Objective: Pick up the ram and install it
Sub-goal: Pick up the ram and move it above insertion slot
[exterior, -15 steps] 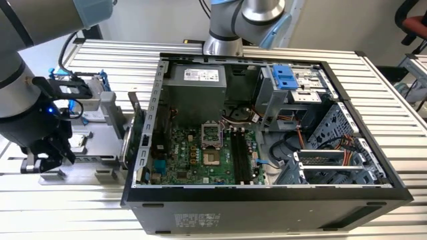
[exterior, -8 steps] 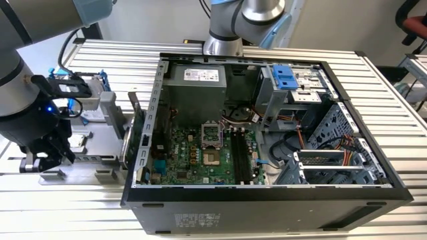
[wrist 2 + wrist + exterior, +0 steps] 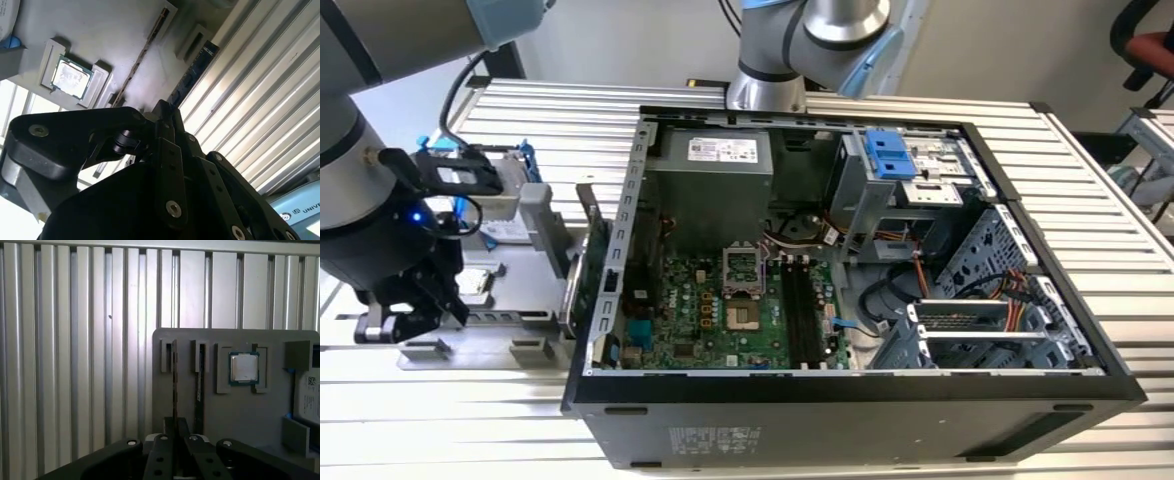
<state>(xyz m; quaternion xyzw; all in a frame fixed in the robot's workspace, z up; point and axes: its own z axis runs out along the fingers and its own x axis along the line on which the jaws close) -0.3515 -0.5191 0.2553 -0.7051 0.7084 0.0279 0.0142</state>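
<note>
At the exterior view's left, we see the dark robot arm bent low over a flat grey plastic parts tray (image 3: 520, 340) that lies on the ribbed aluminium table (image 3: 1107, 230). Its black two-finger gripper (image 3: 407, 318) hangs just above the tray's near end.

In both wrist views the ram (image 3: 174, 385) (image 3: 197, 67), a long, thin dark blue-green circuit-board stick, is held on edge above the slot nearest the tray's (image 3: 235, 410) outer edge. The gripper (image 3: 175, 421) (image 3: 167, 107) is drawn in narrow, with one finger on each side of the ram's upper edge, and we judge it closed on the board. The far end of the ram is clear of its slot bracket.

Just beside it a second thin circuit-board stick (image 3: 199, 385) (image 3: 142, 52) stands in the neighbouring slot. Beyond that, a square silver-topped processor chip (image 3: 244, 366) (image 3: 71, 77) lies flat in its recess.

Moving to the exterior view's right, the open black computer case (image 3: 854, 420) lies on its side. Inside it we see the green motherboard (image 3: 707, 320), with long black memory slots (image 3: 803, 310) beside it.
</note>
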